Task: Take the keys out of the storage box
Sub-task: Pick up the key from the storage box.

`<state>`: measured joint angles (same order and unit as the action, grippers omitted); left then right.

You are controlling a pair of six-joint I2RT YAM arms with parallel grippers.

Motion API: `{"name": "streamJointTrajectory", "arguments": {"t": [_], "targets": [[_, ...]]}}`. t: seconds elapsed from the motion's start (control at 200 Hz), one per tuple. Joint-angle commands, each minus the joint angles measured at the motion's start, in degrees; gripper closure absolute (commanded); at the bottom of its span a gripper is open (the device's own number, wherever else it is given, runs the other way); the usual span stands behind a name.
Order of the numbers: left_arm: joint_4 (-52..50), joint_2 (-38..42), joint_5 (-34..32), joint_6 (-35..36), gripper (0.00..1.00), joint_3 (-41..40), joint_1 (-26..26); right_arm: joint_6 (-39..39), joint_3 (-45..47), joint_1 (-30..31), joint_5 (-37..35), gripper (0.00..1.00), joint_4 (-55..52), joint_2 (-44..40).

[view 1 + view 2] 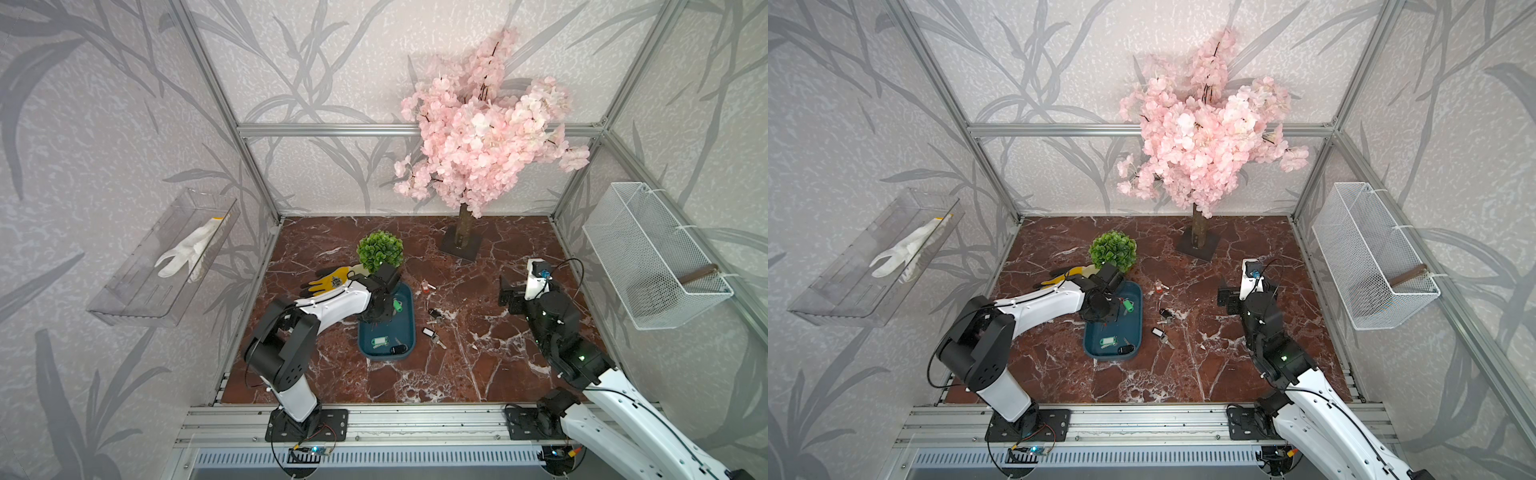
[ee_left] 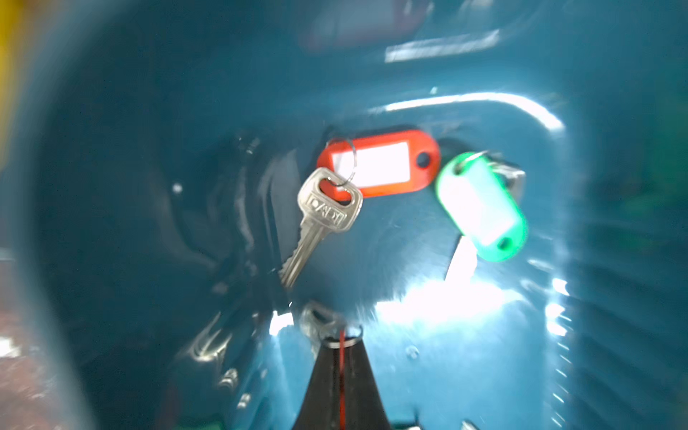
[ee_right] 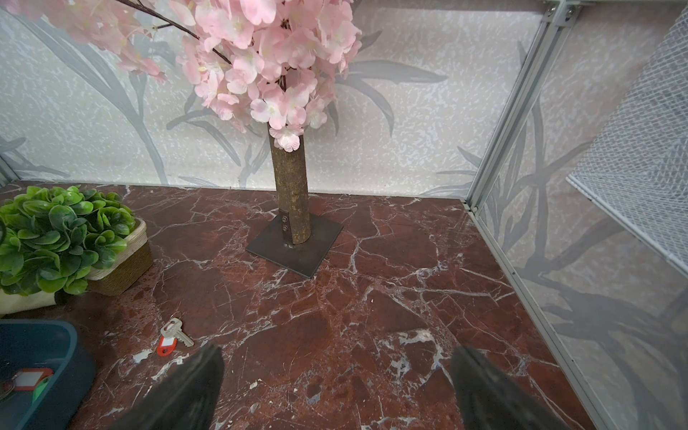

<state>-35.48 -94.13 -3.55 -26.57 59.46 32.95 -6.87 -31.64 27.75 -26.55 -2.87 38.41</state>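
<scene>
The dark teal plastic storage box (image 1: 401,326) sits on the red-brown marble counter (image 1: 478,374). Its long side runs front to back. The left hand (image 2: 339,350) is inside the far half of the box. Its fingers are pressed together, pinching the held key (image 2: 311,318) by its thin red tag (only the ring and the top of the key peek out).

Just past it in the box lies a silver key with a red tag (image 2: 322,219). Its pointy end aims back at the hand, and its tag lies crosswise. A green tag (image 2: 480,208) lies slanted next to it. At the near end of the box are a pale green tag (image 1: 379,341) and a black tag (image 1: 400,349).

More keys lie on the counter beside the box, on the right arm's side: a red-tagged key (image 3: 173,335), a black-tagged key (image 1: 434,312) and a white-windowed key (image 1: 428,331). The right hand (image 3: 335,391) is spread wide above the counter, well apart from the box.

High on the wall, on the left arm's side of the box, a clear plastic tray (image 1: 137,307) holds a white glove (image 1: 187,253). On the other side, a white wire basket (image 1: 623,249) holds a brown stick (image 1: 702,274).
</scene>
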Motion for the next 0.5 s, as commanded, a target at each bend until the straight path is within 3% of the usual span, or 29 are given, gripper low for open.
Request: {"name": "streamJointTrajectory", "arguments": {"t": [0.0,0.21,0.495], "targets": [[-0.09,4.75,1.41,2.21,1.0,0.17,1.1,-0.18,0.61,-0.24,-0.58,0.01,1.47,-0.58],[-0.03,12.0,3.85,6.93,1.0,1.34,6.32,0.4,0.57,-0.45,-0.7,0.01,2.53,-0.18],[-0.2,16.38,7.92,15.44,1.0,4.51,18.29,0.6,0.52,-0.51,-0.74,0.01,4.52,0.53]]}}
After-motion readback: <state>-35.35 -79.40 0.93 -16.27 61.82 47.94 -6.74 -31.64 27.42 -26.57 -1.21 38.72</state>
